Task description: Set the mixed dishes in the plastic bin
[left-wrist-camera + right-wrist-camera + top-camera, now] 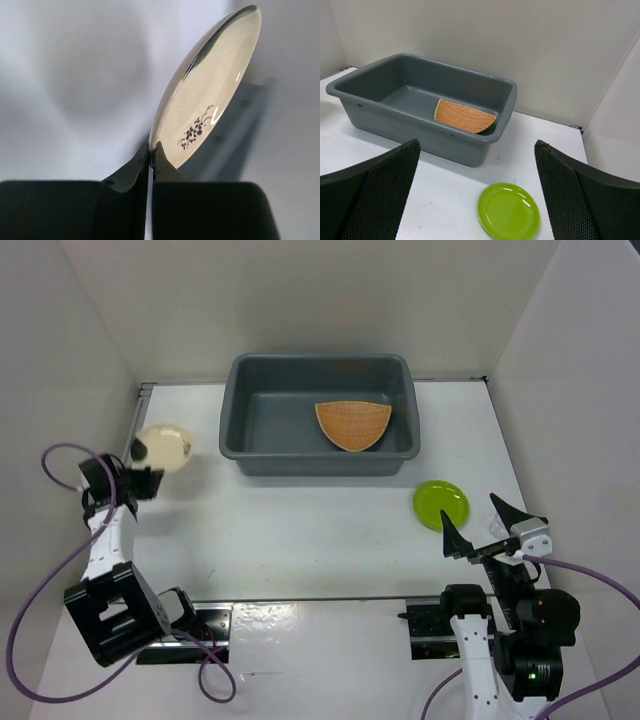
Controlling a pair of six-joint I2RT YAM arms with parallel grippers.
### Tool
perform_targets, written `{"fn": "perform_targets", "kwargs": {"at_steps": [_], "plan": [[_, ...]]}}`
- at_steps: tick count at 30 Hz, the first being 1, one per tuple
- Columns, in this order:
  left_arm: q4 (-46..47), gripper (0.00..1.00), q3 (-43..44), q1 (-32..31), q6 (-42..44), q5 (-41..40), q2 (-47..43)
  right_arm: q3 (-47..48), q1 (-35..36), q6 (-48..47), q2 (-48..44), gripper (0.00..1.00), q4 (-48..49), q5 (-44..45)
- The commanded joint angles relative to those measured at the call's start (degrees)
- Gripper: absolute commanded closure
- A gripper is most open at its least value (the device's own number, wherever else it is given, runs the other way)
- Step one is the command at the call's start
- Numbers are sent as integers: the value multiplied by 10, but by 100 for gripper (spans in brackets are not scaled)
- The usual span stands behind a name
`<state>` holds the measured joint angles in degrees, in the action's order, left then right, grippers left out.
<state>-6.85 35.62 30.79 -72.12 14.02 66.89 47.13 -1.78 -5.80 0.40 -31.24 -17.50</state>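
My left gripper (141, 468) is shut on the rim of the small cream plate (166, 447) at the table's left edge. In the left wrist view the cream plate (210, 95), with a dark flower print, stands tilted on edge, its rim pinched at the left gripper (151, 147). The orange-tan woven plate (352, 424) lies inside the dark grey plastic bin (232, 410) at the back. The lime-green plate (440, 504) lies flat on the table, right of the bin. My right gripper (480, 525) stands open just in front of the green plate (508, 211), with nothing between its fingers.
The bin (502, 127) holds the woven plate (464, 116) against its right wall. White walls close in the table at the back and on both sides. A metal rail (240, 125) runs along the left edge behind the cream plate.
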Motion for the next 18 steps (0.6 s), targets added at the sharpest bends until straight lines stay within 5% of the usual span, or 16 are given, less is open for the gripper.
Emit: {"fn": "perform_targets", "kwargs": {"at_steps": [1, 9, 18], "plan": [[-3, 100, 130, -44, -7, 7, -22, -7, -4, 4, -23, 1, 23, 4], [72, 100, 235, -208, -46, -2, 22, -7, -4, 4, -23, 1, 23, 4], [-76, 100, 626, -430, 72, 110, 409, -7, -4, 4, -23, 1, 23, 4]]}}
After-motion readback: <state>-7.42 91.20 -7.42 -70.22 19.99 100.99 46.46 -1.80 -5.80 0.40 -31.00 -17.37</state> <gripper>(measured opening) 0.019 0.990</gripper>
